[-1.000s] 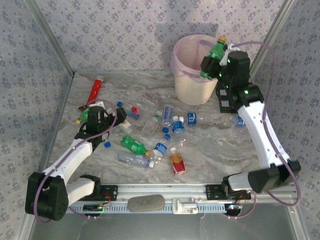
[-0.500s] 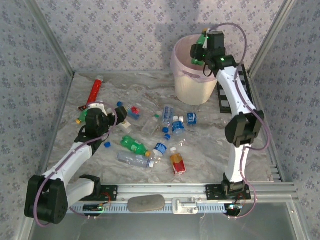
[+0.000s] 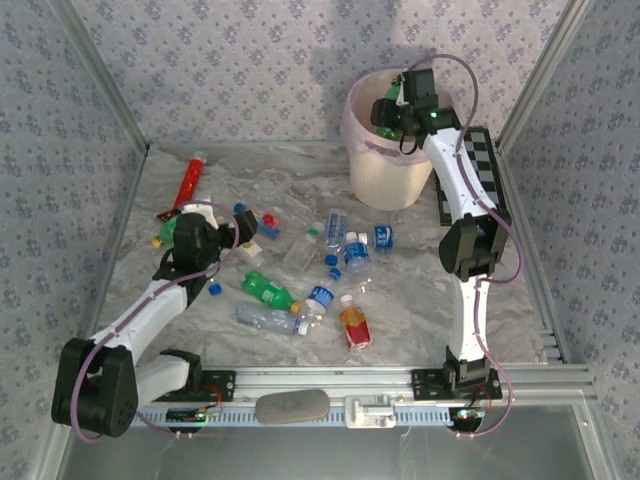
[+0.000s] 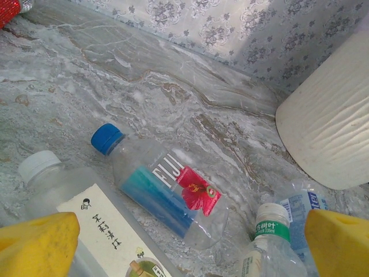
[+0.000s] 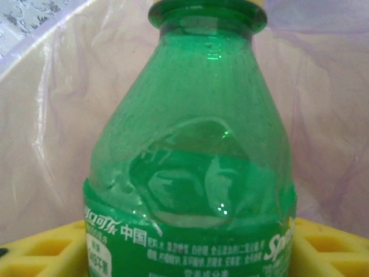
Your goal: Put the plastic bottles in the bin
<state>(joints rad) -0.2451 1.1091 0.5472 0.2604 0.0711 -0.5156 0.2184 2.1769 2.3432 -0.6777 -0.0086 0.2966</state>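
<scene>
The bin point(image 3: 385, 175), cream with a pinkish liner, stands at the back right. My right gripper point(image 3: 392, 112) hangs over its mouth, opening around a dented green bottle point(image 5: 190, 167) between its yellow fingers point(image 5: 40, 251); the liner point(image 5: 63, 115) lies behind it. Several plastic bottles lie across the table's middle, among them a green one point(image 3: 265, 288) and an orange-filled one point(image 3: 354, 325). My left gripper point(image 3: 197, 235) is open low over a clear FIJI bottle point(image 4: 167, 190), a white-capped labelled bottle point(image 4: 69, 210) and a green-banded bottle point(image 4: 271, 245).
A long red tube point(image 3: 188, 180) lies at the back left. A black-and-white checkerboard point(image 3: 487, 170) lies right of the bin. Blue caps point(image 3: 214, 290) dot the marble table. Patterned walls close in the back and sides; the bin's ribbed wall point(image 4: 334, 127) shows close on the right.
My right arm has swung left, carrying the green bottle from beside the bin's right rim to over its mouth. The left gripper has barely shifted and stays open.
</scene>
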